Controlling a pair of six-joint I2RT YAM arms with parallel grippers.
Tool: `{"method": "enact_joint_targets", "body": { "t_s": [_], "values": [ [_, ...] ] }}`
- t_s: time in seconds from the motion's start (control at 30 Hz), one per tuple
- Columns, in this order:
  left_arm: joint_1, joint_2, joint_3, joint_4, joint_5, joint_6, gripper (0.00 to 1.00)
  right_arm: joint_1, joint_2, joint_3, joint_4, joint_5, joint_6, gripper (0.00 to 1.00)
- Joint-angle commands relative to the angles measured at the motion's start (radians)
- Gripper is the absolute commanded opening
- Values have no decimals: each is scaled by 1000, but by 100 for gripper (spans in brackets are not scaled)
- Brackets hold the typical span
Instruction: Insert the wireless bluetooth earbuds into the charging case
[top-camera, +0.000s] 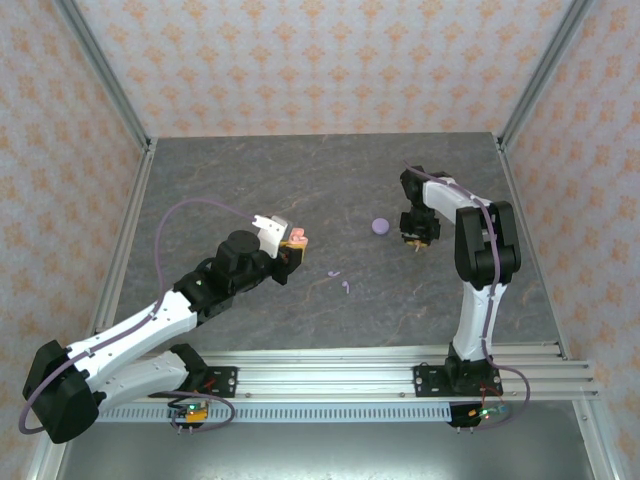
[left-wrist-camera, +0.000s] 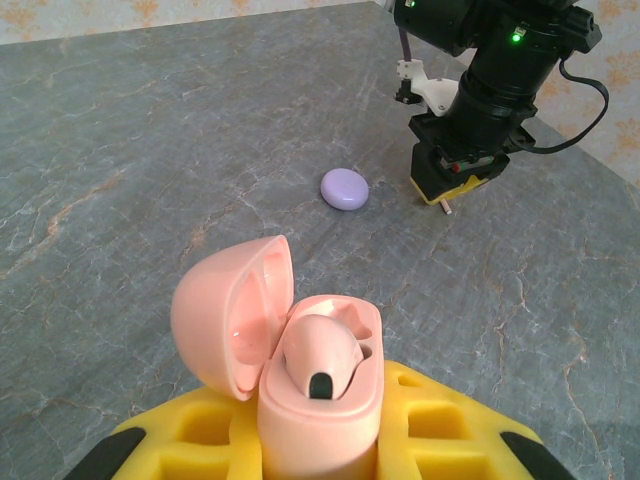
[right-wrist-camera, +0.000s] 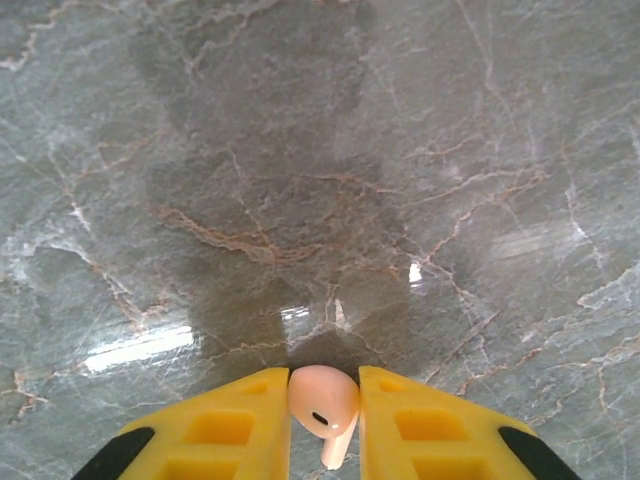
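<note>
Right pincer (right-wrist-camera: 324, 402) grips pink earbud (right-wrist-camera: 321, 396) — left pincer (left-wrist-camera: 320, 432), case (left-wrist-camera: 322, 398).

lilac case (top-camera: 379, 227) mid-table, far tabletop (top-camera: 300, 170) open

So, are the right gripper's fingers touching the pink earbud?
Touching. The right wrist view shows the pink earbud pinched between both yellow fingers, with no gap on either side.

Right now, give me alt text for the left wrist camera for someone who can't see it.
An open pink charging case, one pink earbud seated inside, is gripped between the left arm's yellow fingers. Beyond it on the grey marble table lies a closed lilac case, with the right arm's fingers beside it pinching a second pink earbud.
</note>
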Motion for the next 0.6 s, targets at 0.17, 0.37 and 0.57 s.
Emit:
{"method": "enact_joint_targets", "body": {
  "t_s": [0.17, 0.37, 0.57],
  "values": [
    [-7, -17, 14, -16, -2, 10, 3, 42, -38, -37, 43, -67, -153, 21],
    [-7, -16, 14, -12, 0, 1, 3, 130, -70, -66, 61, -76, -239, 21],
    [-7, -21, 14, -19, -2, 2, 3, 206, -98, -90, 84, -125, -304, 21]
  ]
}}
